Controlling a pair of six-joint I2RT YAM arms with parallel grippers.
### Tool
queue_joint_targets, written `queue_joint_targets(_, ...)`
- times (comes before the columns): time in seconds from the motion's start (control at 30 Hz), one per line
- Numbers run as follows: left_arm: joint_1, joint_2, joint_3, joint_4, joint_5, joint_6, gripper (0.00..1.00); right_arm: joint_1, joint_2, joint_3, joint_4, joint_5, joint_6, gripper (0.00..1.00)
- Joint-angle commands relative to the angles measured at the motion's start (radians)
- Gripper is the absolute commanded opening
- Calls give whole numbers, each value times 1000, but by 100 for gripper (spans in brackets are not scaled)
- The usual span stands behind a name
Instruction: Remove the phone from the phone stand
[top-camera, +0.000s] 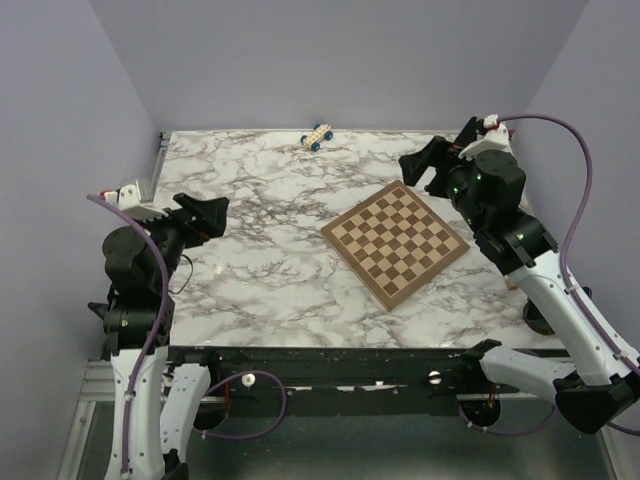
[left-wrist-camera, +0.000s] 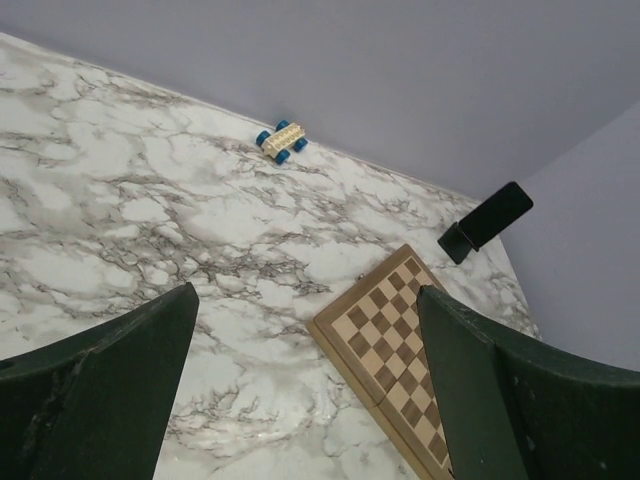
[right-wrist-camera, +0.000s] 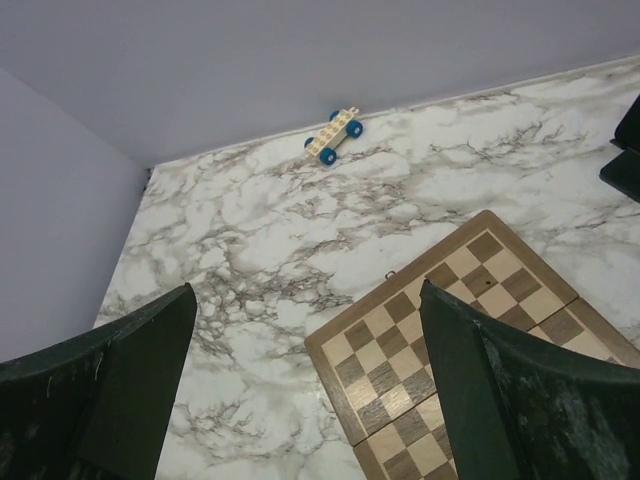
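Observation:
In the left wrist view a flat black phone (left-wrist-camera: 500, 210) leans tilted on the small black phone stand (left-wrist-camera: 455, 243) at the far right of the marble table, beyond the chessboard. A dark piece of the stand and phone shows at the right edge of the right wrist view (right-wrist-camera: 624, 172). In the top view the right arm partly hides them. My left gripper (top-camera: 212, 216) (left-wrist-camera: 305, 325) is open and empty over the left side of the table. My right gripper (top-camera: 424, 166) (right-wrist-camera: 305, 320) is open and empty, held above the chessboard's far corner.
A wooden chessboard (top-camera: 395, 243) lies right of centre, also in both wrist views (left-wrist-camera: 395, 360) (right-wrist-camera: 440, 330). A small toy car with blue wheels (top-camera: 317, 137) sits by the back wall. Purple walls close in the table on three sides.

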Motion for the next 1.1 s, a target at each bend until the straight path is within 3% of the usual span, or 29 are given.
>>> queue_joint_targets(0.0,14,-142,-36,-85,38,61,99,-4,-30,-25,57,-88,-87,100)
queue_joint_targets(0.17,13,-43,113,-384,-125,53,98,-4,-40,-39,65,-41,-144,100)
queue_joint_targets(0.37,13,43,252,-740,-479,-61,99,34,-71,-52,53,28,-175,100)
queue_joint_targets(0.57,13,-2,303,-915,-726,-62,99,112,-116,-80,72,127,-202,100)
queue_joint_targets(0.73,13,144,342,-1102,-925,-74,99,172,-119,-102,89,190,-217,100)
queue_joint_targets(0.93,14,221,307,-1162,-1133,-202,99,197,-103,-103,86,202,-216,100)
queue_joint_targets(1.07,34,188,221,-1021,-1190,-124,99,199,-73,-89,71,175,-208,100)
